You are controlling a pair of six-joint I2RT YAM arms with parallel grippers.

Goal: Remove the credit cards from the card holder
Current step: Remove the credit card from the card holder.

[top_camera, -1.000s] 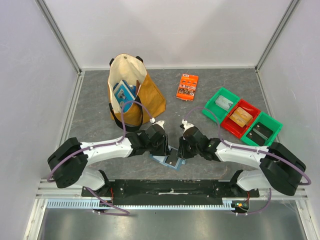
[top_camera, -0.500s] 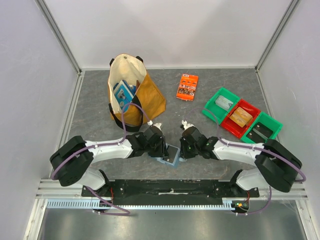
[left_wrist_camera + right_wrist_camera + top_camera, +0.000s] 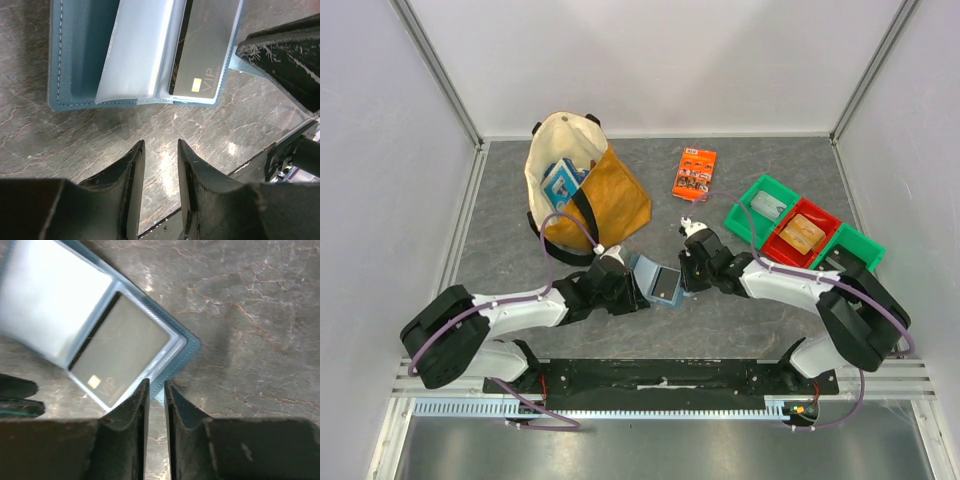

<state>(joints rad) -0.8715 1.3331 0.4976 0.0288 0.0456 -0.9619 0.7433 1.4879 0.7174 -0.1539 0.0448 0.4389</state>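
The light-blue card holder (image 3: 75, 55) lies open on the marbled grey bench (image 3: 45, 140), just ahead of the left gripper (image 3: 159, 146), whose jaws stand slightly apart over the stone surface, holding nothing. A dark credit card (image 3: 202, 50) marked VIP sits in the clear pocket on the side nearer the right gripper (image 3: 156, 384), which faces in from across the holder. That gripper's jaws are almost together at the holder's edge; whether they pinch it cannot be told.
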